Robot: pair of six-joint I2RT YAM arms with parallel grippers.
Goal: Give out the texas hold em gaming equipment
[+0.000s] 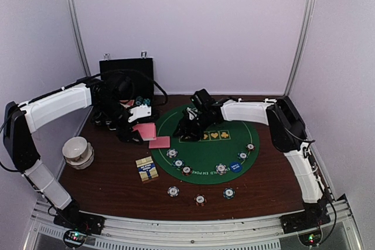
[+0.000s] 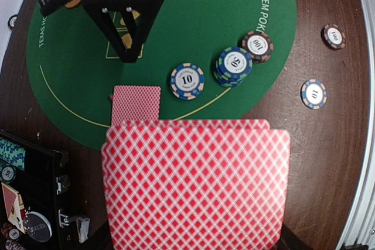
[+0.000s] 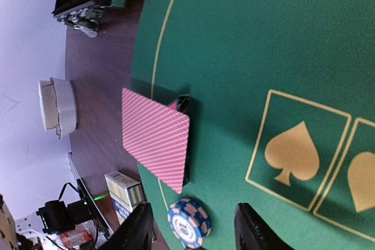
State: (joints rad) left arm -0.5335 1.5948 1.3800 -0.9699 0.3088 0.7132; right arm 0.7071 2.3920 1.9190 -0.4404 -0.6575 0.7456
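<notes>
Checking the left gripper (image 1: 139,126) first, Mo: what has it got?

A stack of pink-backed cards (image 2: 196,185), Jo. It is clamped on them near the left rim of the green mat (image 2: 193,16). The stack fills the lower half of the left wrist view, so the fingers themselves are hidden.

And the right gripper (image 3: 194,212)?

Its fingers stand well apart with nothing between them. It hangs low over the mat, just beside a card (image 3: 155,139) that sits raised, face down, over the felt at the mat's left edge.

How would you expect that card to handle?

Very light, thin and slick, I'd say. Raised off the surface, it gives a fingertip an edge to bite on. I'd pinch it across the short edges.

And the stack?

It's springy, and the cards may shear or fan under a loose squeeze. In fact the top ones already sit slightly offset. Pressing the broad faces together seems safest.

The chips?

The chip (image 2: 187,81) marked ten lies on the felt near the card. It looks stiff, and I'd grip it across the rim.
</notes>
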